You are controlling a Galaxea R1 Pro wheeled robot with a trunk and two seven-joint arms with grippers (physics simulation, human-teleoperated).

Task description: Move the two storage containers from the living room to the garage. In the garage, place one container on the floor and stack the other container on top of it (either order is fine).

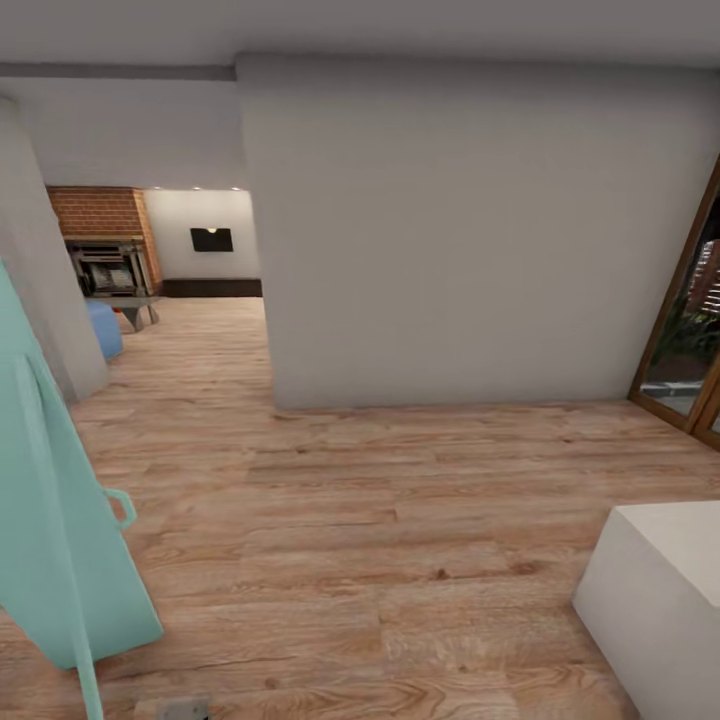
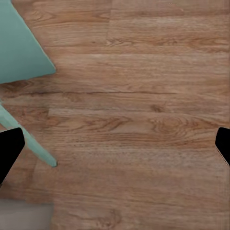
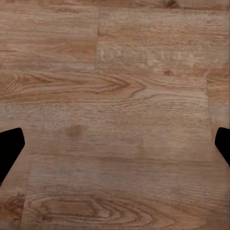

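Facing cream wall over wood-plank floor; both jaws spread wide, empty.

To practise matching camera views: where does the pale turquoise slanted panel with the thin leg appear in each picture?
Head view: the pale turquoise slanted panel runs along the left edge, standing on the floor.
Left wrist view: its corner and thin leg lie beside one dark fingertip of the left gripper.
Right wrist view: bare planks lie under the right gripper.
Shared landmark: the light wood-plank floor.
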